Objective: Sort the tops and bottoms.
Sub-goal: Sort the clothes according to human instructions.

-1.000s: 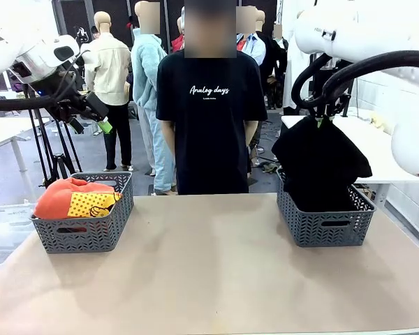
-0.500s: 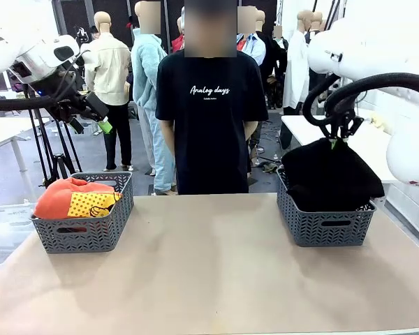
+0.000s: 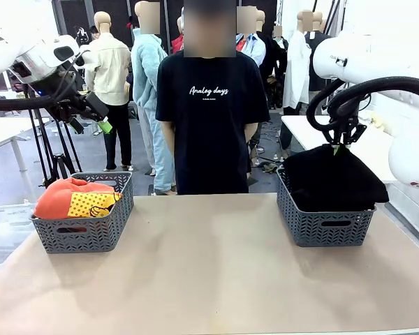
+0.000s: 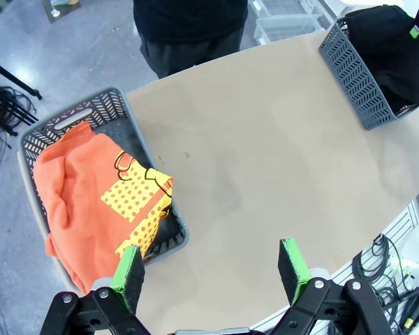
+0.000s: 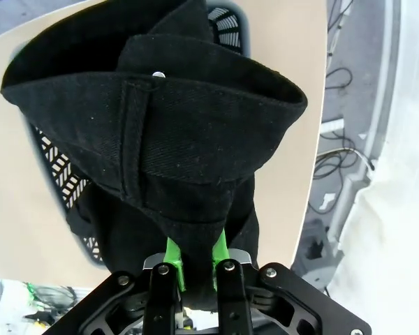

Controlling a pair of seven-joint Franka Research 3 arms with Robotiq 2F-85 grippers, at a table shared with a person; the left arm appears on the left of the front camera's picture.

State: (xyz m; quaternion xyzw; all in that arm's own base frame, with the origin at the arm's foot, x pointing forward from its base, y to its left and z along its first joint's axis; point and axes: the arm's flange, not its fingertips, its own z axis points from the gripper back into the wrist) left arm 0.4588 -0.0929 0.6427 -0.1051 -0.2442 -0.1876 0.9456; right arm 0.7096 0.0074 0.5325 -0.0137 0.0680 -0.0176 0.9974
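While the right end effector (image 3: 341, 144) is pinching a fold of the black bottoms (image 3: 333, 178) between nearly closed fingers, the step in hand looks like lowering that garment into the right basket (image 3: 324, 225). To do it well, I'd judge the arm should be coming straight down over the basket's middle so the cloth is piling inside the walls, then be opening only once the weight is resting on what is underneath, since part of the fabric is spilling over the far-right rim and could drag out if released high. In the right wrist view the green fingertips (image 5: 172, 252) are clamping the cloth right at their tips, and the bottoms (image 5: 160, 125) are hanging directly below the right end effector (image 5: 194, 259), with a small white button showing near the top fold and the basket mesh (image 5: 59, 174) peeking out beside it. Garment is touching the end effector, bulk already sitting in the basket. The left end effector (image 3: 91, 114) is hovering high above the left basket (image 3: 84, 230) with jaws wide and holding nothing; its wrist view is showing spread pads (image 4: 130, 267) over the orange top (image 4: 91, 199), which is lying in that basket (image 4: 35, 136), well apart from it. Bare tabletop (image 3: 209, 272) is lying between the baskets.
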